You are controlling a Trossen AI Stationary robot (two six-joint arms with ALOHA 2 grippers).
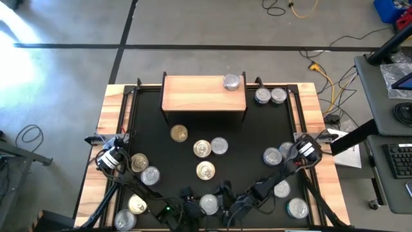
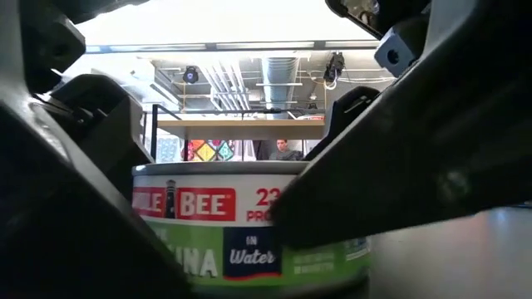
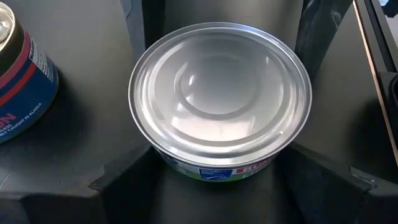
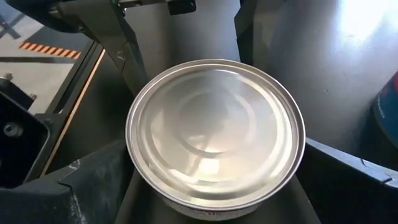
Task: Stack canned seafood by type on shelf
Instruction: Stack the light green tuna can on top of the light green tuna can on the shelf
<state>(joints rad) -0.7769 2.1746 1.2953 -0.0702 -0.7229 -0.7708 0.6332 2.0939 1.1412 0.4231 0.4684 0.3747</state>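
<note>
My left gripper (image 1: 111, 159) stands at the table's front middle, around a silver-lidded, green-labelled can (image 3: 219, 99) that shows between my grippers in the high view. My right gripper (image 1: 301, 152) stands at the table's front middle, around the same silver-lidded can (image 4: 215, 134), whose edge shows in the high view (image 1: 287, 151). The light-wood shelf (image 1: 199, 95) stands at the far middle with one silver can (image 1: 232, 82) on its right end. Other silver and gold-lidded cans stand loose on the black table. My left gripper has the can's round side wall (image 3: 144, 144) pinched between its two fingers (image 3: 138, 37), one on each opposite side. The fingers come from above, pointing down. The can is upright, lid up; whether its bottom is on the table does not show. My right gripper has the can's side wall (image 4: 132, 163) pinched between its two fingers (image 4: 127, 50), one on each opposite side, from above, pointing down. The can is upright, lid up; whether it is on the table does not show.
A gold can (image 1: 138, 162) and a silver can (image 1: 150, 175) stand close by my left arm, and a blue-labelled can shows beside its gripper. A silver can (image 1: 272, 156) stands beside my right arm. Two silver cans (image 1: 270, 95) stand right of the shelf. A green-labelled can (image 2: 249, 232) stands near the front edge.
</note>
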